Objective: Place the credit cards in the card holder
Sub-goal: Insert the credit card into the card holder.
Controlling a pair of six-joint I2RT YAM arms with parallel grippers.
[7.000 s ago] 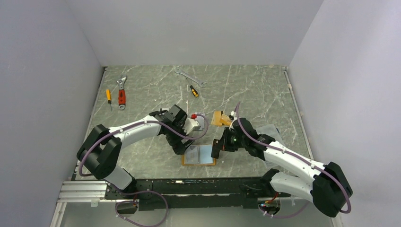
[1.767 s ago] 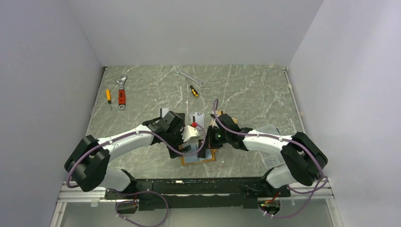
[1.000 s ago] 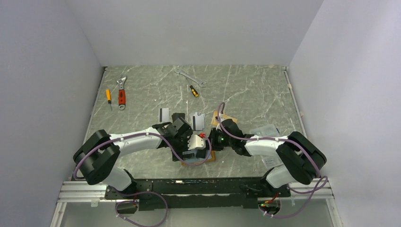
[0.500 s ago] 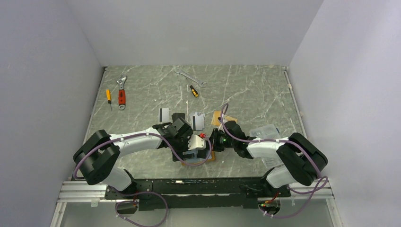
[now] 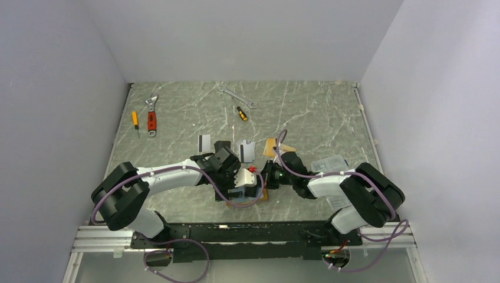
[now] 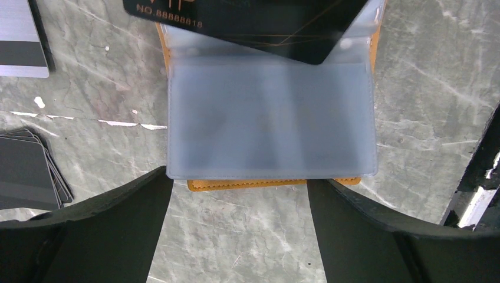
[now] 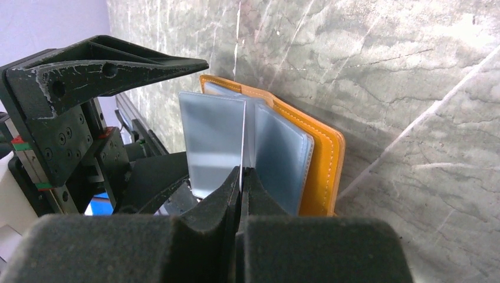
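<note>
A: Showing the card holder (image 6: 271, 124) lying open on the marbled table (image 5: 318, 112), close to its near edge and between the two arms, orange cover down and clear pockets up.

B: Asking after the right gripper (image 7: 242, 177).

A: Pressed together on the edge of a black card, holding that card above the card holder; seen edge-on from the right wrist.

B: And the left gripper (image 6: 239, 188)?

A: Spread wide, gripping nothing. Fingers (image 6: 88, 230) placed one to each side of the holder's left end; impossible to tell whether touching the table.

B: Locating the credit cards (image 5: 246, 151).

A: Marking the held black card (image 6: 253, 23) with gold print over the right part of the holder; unclear whether inside a pocket. Noting a silver-grey card (image 6: 20, 41) with a black stripe flat on the table beside the holder and apart from it. Noting also a stack of dark cards (image 6: 26, 177), slightly fanned, nearer the left finger. From above, adding an orange-tan card (image 5: 276, 147) just beyond the right wrist.

B: Listing the rest.

A: Recording a red-handled adjustable wrench (image 5: 152, 115), a spanner (image 5: 237, 96) and two screwdrivers (image 5: 242, 113), all well apart from the holder toward the far side.
</note>
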